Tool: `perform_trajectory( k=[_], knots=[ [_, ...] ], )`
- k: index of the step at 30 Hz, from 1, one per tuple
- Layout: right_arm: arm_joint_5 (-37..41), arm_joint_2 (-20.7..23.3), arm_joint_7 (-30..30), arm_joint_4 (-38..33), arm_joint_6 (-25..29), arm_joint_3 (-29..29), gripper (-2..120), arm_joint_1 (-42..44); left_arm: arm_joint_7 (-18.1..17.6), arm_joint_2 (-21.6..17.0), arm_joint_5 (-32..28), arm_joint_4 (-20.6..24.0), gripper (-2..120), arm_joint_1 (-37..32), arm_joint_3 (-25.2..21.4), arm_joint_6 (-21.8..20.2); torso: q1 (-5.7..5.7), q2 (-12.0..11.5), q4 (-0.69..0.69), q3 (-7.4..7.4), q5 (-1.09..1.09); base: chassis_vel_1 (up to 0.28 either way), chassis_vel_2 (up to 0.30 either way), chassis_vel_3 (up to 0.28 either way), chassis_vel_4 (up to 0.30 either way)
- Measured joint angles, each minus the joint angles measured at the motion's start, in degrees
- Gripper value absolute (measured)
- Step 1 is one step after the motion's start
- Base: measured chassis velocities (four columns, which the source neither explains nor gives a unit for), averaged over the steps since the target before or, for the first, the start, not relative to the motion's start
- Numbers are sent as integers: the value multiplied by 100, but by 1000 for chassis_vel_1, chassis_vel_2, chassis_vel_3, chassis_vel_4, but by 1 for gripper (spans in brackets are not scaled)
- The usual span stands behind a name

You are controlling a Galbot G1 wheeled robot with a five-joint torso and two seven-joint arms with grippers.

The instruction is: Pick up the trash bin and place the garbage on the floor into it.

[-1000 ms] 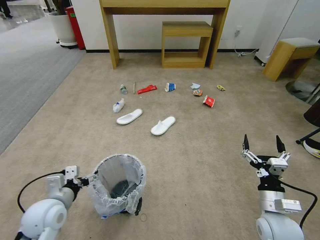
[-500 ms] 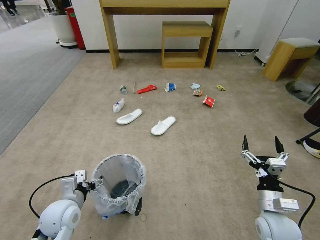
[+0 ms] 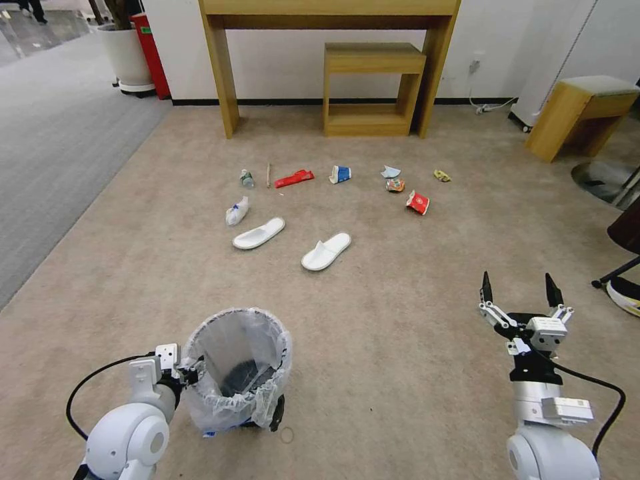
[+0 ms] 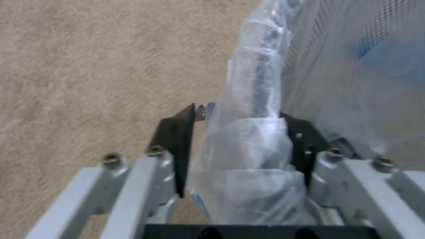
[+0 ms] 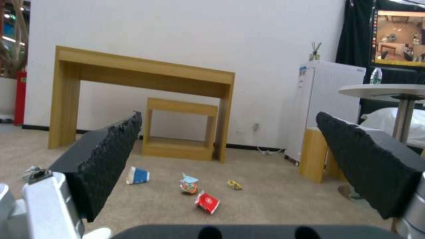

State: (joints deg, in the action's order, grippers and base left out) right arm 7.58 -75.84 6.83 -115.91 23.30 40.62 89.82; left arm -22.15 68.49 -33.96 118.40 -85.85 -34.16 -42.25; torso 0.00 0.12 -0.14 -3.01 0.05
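The trash bin [image 3: 237, 367], black with a crinkled whitish bag over its rim [image 4: 261, 83], stands on the beige floor [image 3: 400, 347] at the near left. My left gripper [image 3: 190, 365] [image 4: 239, 111] is closing, one finger on each side of the bagged rim. My right gripper [image 3: 517, 283] [image 5: 228, 114] hangs open and empty at the near right. Farther ahead lies the garbage: two white slippers [image 3: 259, 233] [image 3: 326, 251], crushed bottles [image 3: 237, 211], a stick [image 3: 269, 175], a red wrapper [image 3: 294, 178], a blue-white cup [image 3: 340, 174] [image 5: 137, 175], a can [image 3: 395, 185], a red-white cup [image 3: 418, 202] [image 5: 207, 201] and a yellow wrapper [image 3: 441, 175].
A wooden desk [image 3: 220, 73] with a small stool [image 3: 373, 87] under it stands against the far wall. Another wooden stool [image 3: 580, 113] and a round table base [image 3: 603, 180] are at the right. Grey carpet [image 3: 53, 147], a planter [image 3: 127, 57] and a red bin [image 3: 152, 53] are at the left.
My left arm has moved to the right, bringing its fingers farther over the bin's rim. The bin has stayed put. The right gripper has hardly moved.
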Motion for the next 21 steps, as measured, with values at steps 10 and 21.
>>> perform_trajectory(
  k=[10, 21],
  knots=[
    [-7, -13, 11, -22, 42, 0, 100, 14, -140, -16, -97, 25, 5, -158, -181, 5, 0, 0, -1, 0, 0, 0, 0, 0, 0],
    [10, -73, 11, -3, 100, 14, 100, 44, -559, 45, -1241, 581, 3, -203, -844, -2, 0, 0, 1, -1, -2, 0, 0, 0, 0]
  ],
)
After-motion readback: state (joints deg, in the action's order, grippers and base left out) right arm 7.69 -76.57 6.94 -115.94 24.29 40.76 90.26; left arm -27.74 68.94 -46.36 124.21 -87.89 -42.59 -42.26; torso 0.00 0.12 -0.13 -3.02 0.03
